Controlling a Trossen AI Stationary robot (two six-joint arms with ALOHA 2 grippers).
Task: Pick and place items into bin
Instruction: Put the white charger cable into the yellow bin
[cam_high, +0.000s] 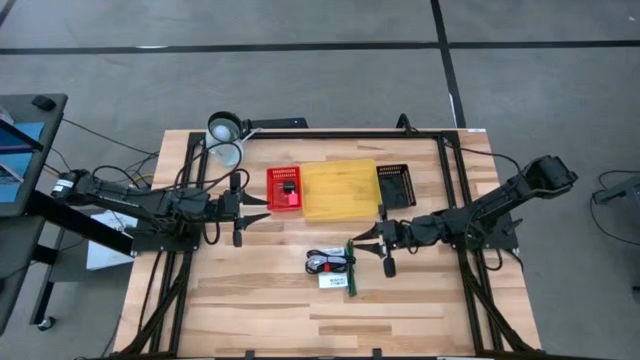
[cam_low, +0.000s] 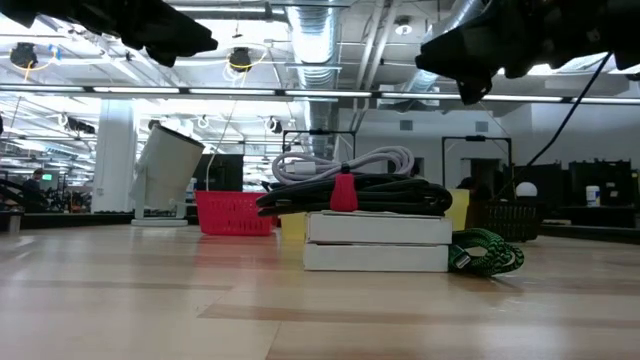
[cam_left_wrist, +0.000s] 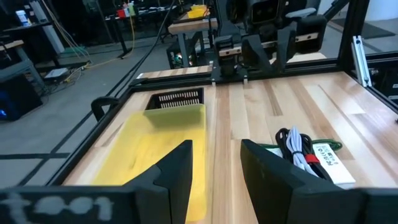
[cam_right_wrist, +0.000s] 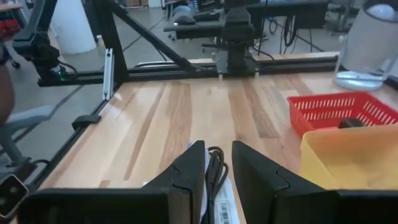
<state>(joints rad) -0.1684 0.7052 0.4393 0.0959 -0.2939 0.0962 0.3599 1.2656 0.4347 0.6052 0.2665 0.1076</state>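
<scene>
Right gripper (cam_high: 368, 240): you see it over the front half of the table, just right of the pile of items; its fingers (cam_right_wrist: 189, 177) stand a little apart with nothing between them, and the cable shows through the gap.
Left gripper (cam_high: 262, 205): it sits beside the left end of the red bin, fingers (cam_left_wrist: 177, 168) parted and pinching nothing.
Cable (cam_high: 325, 262): a black coil with a white strand and a red bit — it lies on top of the white packet, in front of the bins.
White packet (cam_high: 335, 281): flat on the wood under the cable; in the low view it looks like two white slabs stacked. It carries a printed label with a barcode, but you cannot read the writing.
Green cord (cam_high: 352, 268): braided, bundled, lying along the right edge of the packet, closest to the right gripper.
Red bin (cam_high: 285, 188): a slotted basket touching the left side of the yellow bin, with a small black piece (cam_high: 288, 187) already inside.
Yellow bin (cam_high: 340, 190): in the middle of the row; you cannot tell what, if anything, lies in it.
Black bin (cam_high: 397, 185): a slotted basket at the right end of the row.
White mug (cam_high: 225, 152): tilted near the table's back-left corner — no brand visible on it.
</scene>
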